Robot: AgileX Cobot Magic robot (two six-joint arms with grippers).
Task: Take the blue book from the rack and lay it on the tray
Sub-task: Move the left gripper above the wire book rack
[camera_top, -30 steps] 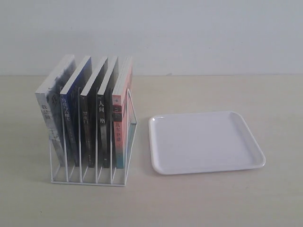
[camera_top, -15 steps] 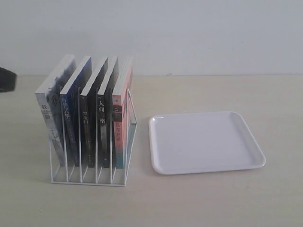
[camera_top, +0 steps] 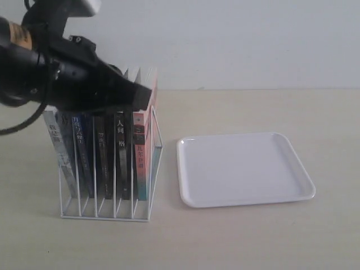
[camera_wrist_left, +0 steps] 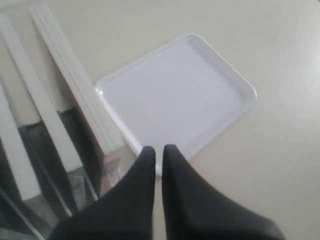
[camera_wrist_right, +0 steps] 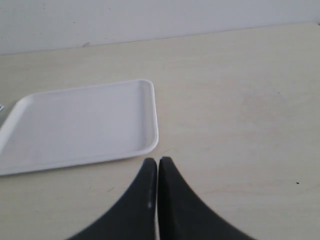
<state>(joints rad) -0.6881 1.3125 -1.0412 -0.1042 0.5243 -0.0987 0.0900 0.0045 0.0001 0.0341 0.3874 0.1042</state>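
The blue book point(camera_top: 80, 147) stands second from the left in the white wire rack point(camera_top: 107, 214), with nearly all of its dark blue spine showing. My left arm reaches in from the left over the tops of the books and hides them. Its gripper point(camera_top: 147, 95) is shut and empty above the rack's right end, over the pink-and-teal book point(camera_top: 140, 154). In the left wrist view the gripper point(camera_wrist_left: 159, 150) hangs above the book tops and the tray point(camera_wrist_left: 175, 95). The glossy white tray point(camera_top: 244, 169) lies right of the rack. My right gripper point(camera_wrist_right: 158, 161) is shut and empty, near the tray point(camera_wrist_right: 80, 125).
Two black-spined books point(camera_top: 109, 149) and a grey-spined book point(camera_top: 56, 143) share the rack with the blue one. Everything sits on a pale wooden table point(camera_top: 253, 236) against a white wall. The right arm is out of the exterior view.
My left arm has swung in from the left edge and now covers the tops of the books. The books, rack and tray have not moved.
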